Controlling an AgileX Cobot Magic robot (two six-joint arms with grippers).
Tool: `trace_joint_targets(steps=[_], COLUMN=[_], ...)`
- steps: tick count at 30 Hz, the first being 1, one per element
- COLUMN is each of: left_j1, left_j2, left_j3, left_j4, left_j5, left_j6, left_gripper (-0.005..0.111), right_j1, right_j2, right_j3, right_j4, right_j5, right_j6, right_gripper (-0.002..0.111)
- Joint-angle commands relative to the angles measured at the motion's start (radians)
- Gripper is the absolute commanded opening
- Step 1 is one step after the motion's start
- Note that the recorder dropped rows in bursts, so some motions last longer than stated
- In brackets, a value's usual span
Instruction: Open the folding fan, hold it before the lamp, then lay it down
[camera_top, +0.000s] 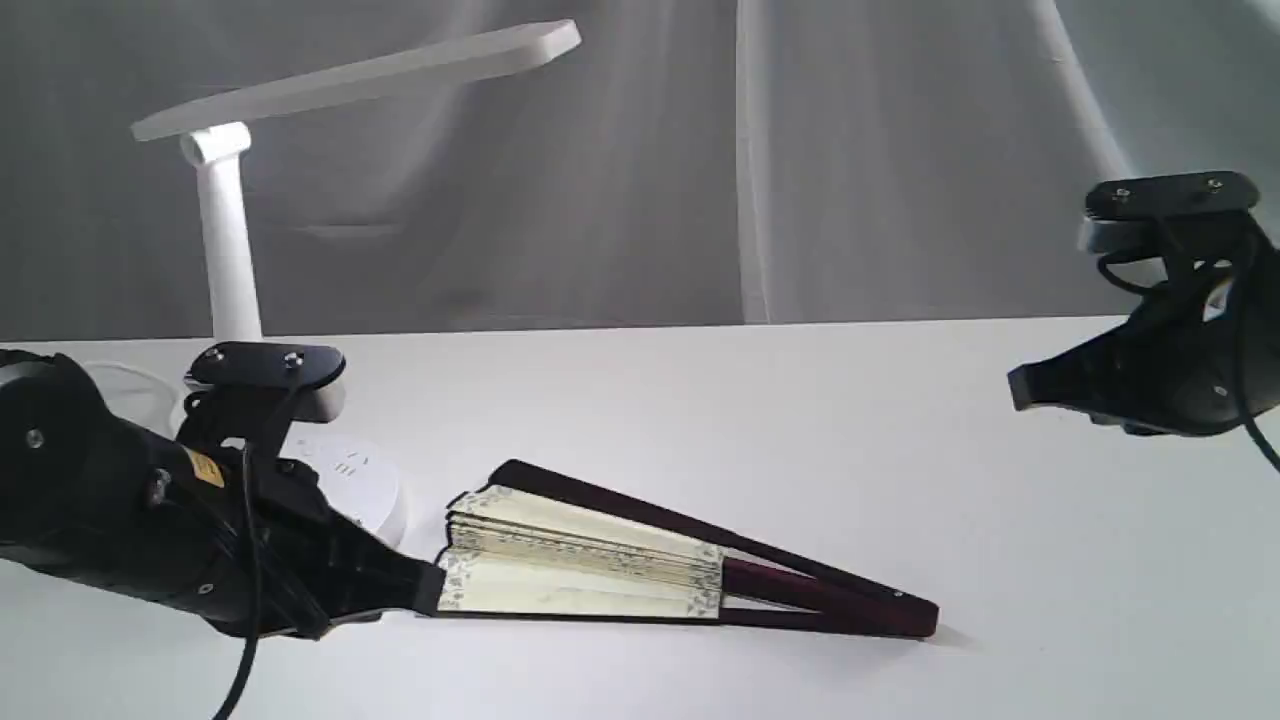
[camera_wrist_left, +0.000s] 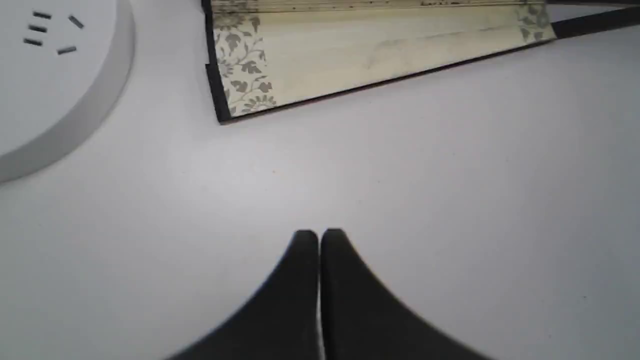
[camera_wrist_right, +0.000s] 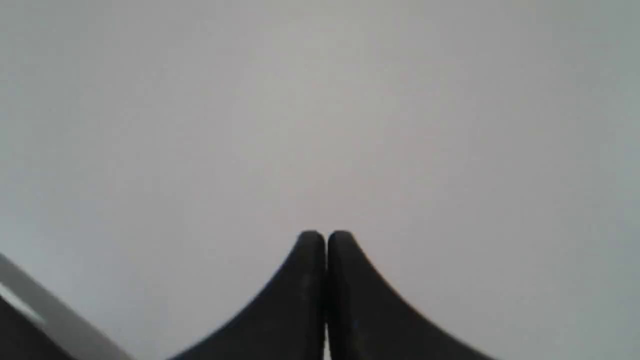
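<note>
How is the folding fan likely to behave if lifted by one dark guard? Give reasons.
The folding fan would probably splay further: its guards lie apart, joined only at the narrow end. Its pleated paper looks thin, so it may crease if pinched. Lying flat on the table, it should slide, not roll.

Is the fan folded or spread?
Mostly folded: the fan lies flat on the table, pleats stacked together, its dark outer sticks parted only a narrow wedge.

The left arm (camera_top: 110, 510) partly hides the lamp (camera_top: 228, 240).
</note>
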Motion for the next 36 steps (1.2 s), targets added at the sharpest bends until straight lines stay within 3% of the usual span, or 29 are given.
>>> trace_joint_targets(steps=[1,9,12,14,18,21,27,32,36], left_j1=[-0.006,-0.006,-0.006,-0.006,-0.006,-0.006,-0.006,-0.006,-0.006], left_j2=[-0.003,-0.003,-0.003,-0.003,-0.003,0.000,0.047,0.075,0.075], left_j3=[-0.006,-0.006,-0.006,-0.006,-0.006,-0.006,-0.006,-0.006,-0.032], left_j4=[-0.005,-0.008,-0.033,-0.106,-0.236,-0.353,-0.430,-0.465,-0.410], left_j5=[-0.017,-0.047,-0.076,-0.091,-0.096,-0.053,-0.044,-0.036,0.025], left_j6=[-0.010,-0.010,-0.012,-0.012,-0.012,-0.012,-0.012,-0.010,0.011], left_gripper=[0.000,0.000,0.000,0.000,0.007,0.021,0.037,0.041,0.041], right_j1=[0.002,0.002,0.002,0.002,0.002,0.002,0.002,0.002,0.002], right_j2=[-0.070,-0.095,-0.058,-0.032,0.003,0.008,0.009,0.009,0.009], right_j3=[0.179,0.502,0.588,0.610,0.613,0.613,0.613,0.602,0.463], right_j4=[-0.053,-0.116,-0.116,-0.116,-0.116,-0.117,-0.118,-0.157,-0.400], right_j5=[-0.319,-0.949,-1.197,-1.271,-1.279,-1.279,-1.276,-1.232,-0.813], right_j6=[-0.011,0.027,0.102,0.151,0.196,0.200,0.200,0.225,0.511], right_gripper=[0.000,0.002,0.011,0.016,0.021,0.021,0.021,0.021,0.021])
